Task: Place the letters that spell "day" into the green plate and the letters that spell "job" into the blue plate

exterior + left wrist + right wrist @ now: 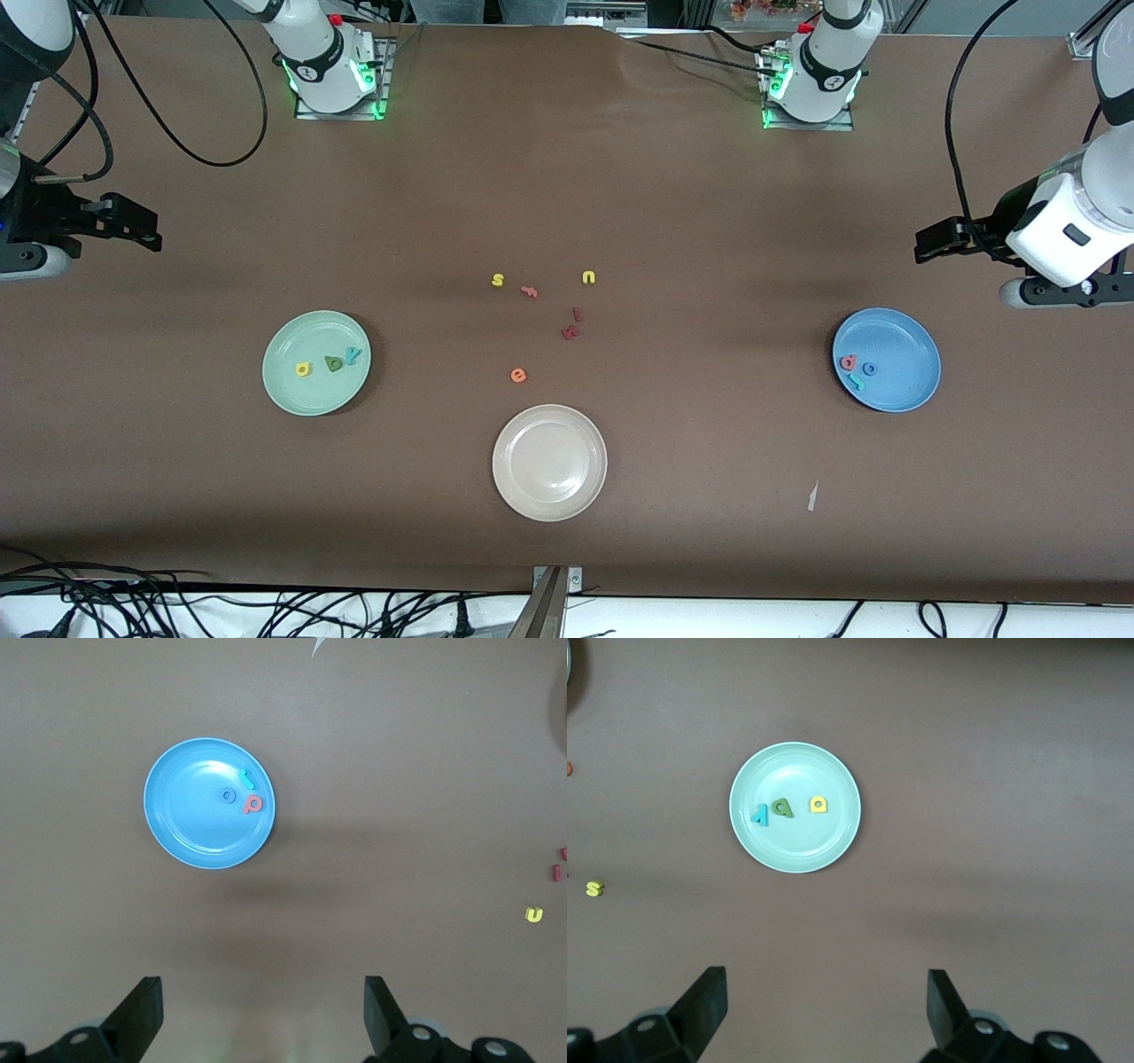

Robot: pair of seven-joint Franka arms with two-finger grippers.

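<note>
The green plate [301, 394] [797, 846] lies toward the right arm's end of the table. In it are the yellow d [303, 369] [819, 804], green a [334, 363] [781, 807] and teal y [353, 355] [759, 815]. The blue plate [904, 341] [190, 819], toward the left arm's end, holds the pinkish-red b [848, 361] [253, 804], blue o [869, 369] [228, 796] and teal j [856, 381] [246, 778]. My left gripper [923, 244] [263, 1010] hangs open and empty over bare table beside the blue plate. My right gripper [152, 232] [826, 1005] is likewise open and empty beside the green plate.
A beige-white plate [549, 496] sits mid-table, nearest the front camera. Farther from the camera than it lie loose letters: yellow s [498, 280], pink f [530, 291], yellow u [588, 277], two dark red letters [570, 332], orange e [518, 376]. A paper scrap [811, 496] lies nearer the camera than the blue plate.
</note>
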